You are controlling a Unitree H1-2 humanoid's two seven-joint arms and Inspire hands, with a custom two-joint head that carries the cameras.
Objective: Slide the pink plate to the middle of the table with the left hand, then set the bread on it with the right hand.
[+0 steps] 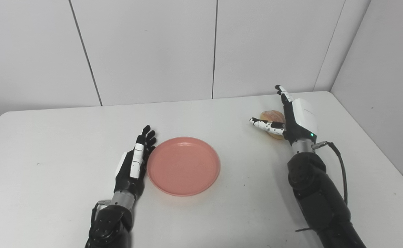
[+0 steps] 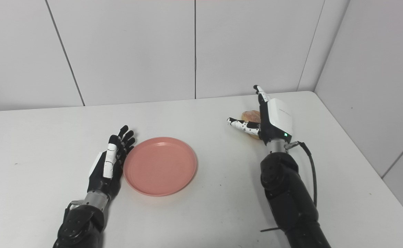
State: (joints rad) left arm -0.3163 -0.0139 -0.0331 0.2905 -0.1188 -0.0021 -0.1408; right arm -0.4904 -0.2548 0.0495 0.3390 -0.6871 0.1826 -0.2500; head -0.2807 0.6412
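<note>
Nearest the front edge of the table (image 1: 49, 206), the two dark arms came in, one on each side. Just beyond them lay the plate (image 1: 183, 166), pink and round, flat on the white top about midway between the left and right edges and somewhat nearer the front edge than the back. It held nothing.

Along the plate's left rim lay the left hand (image 1: 134, 165), fingers straight and spread a little, pointing toward the back edge. Its inner side sat right against the rim (touching or a hair apart, I could not tell which). It gripped nothing; the hand was open.

Farther back and toward the right edge stood the right hand (image 1: 292, 119), turned on its side with the white back plate facing right, a small green light showing near the wrist. Its fingers reached up and back, and the thumb stuck out to the left, so this hand too was open and held nothing. A black cable looped from its wrist down along the arm.

Behind that thumb and palm lay the bread (image 1: 272, 116), a small brown roll on the table, partly hidden by the hand, well apart from the plate.
</note>
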